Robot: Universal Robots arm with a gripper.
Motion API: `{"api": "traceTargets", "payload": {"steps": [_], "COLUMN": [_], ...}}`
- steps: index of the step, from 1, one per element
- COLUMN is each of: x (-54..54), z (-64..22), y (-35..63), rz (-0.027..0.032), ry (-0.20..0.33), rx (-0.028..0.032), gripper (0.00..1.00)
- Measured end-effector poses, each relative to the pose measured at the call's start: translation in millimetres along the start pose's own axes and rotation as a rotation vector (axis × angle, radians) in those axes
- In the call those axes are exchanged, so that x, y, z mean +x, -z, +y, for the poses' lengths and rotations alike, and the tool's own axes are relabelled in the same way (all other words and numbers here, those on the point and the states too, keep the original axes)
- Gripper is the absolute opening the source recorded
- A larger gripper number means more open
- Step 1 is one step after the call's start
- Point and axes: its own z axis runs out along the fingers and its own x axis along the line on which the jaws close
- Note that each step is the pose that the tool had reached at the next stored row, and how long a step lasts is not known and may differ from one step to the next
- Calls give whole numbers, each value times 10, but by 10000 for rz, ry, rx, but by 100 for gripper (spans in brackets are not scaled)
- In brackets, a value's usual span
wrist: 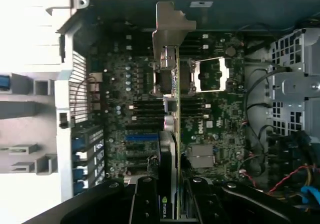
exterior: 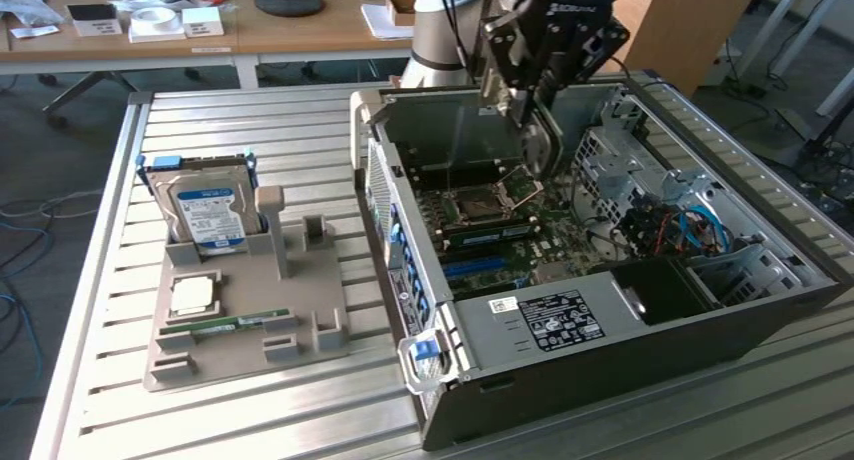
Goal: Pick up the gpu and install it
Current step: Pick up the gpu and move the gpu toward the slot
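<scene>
Arm (exterior: 434, 35) pointing down into open computer case (exterior: 601, 360), fingers (wrist: 147, 201) clamped on gpu (wrist: 169, 154), edge-on above motherboard (wrist: 220, 129)

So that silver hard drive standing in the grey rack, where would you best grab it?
By its free upper part, coming straight down from above, I'd say. The hard drive stands on edge in the grey rack, whose slot hides its lower end, so a pinch across its two broad flat faces up there looks safest.
</scene>
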Motion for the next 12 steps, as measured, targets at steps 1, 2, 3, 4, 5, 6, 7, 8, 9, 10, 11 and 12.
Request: {"api": "traceTargets", "payload": {"steps": [1, 2, 3, 4, 5, 6, 7, 8, 9, 10, 11, 12], "x": [-46, -92, -139, -184, -229, -274, -319, -364, -408, -457, -503, -547], "z": [2, 4, 6, 8, 11, 12, 14, 17, 19, 21, 23, 24], "y": [-1, -3, -5, -6, -7, -9, -10, -11, -13, -14, -15, -17], "rz": [0, 1, 2, 2, 3, 3, 3, 4, 4, 5, 5, 6], "ry": [6, 10, 13, 18, 22, 25, 29, 35, 37, 40, 47, 51], "rx": [-4, -9, -14, -18, -22, -26, -30, -34, -38, -41, -44, -49], "gripper": [27, 27, 27, 27, 27, 27, 27, 27, 27, 27, 27, 27]}}
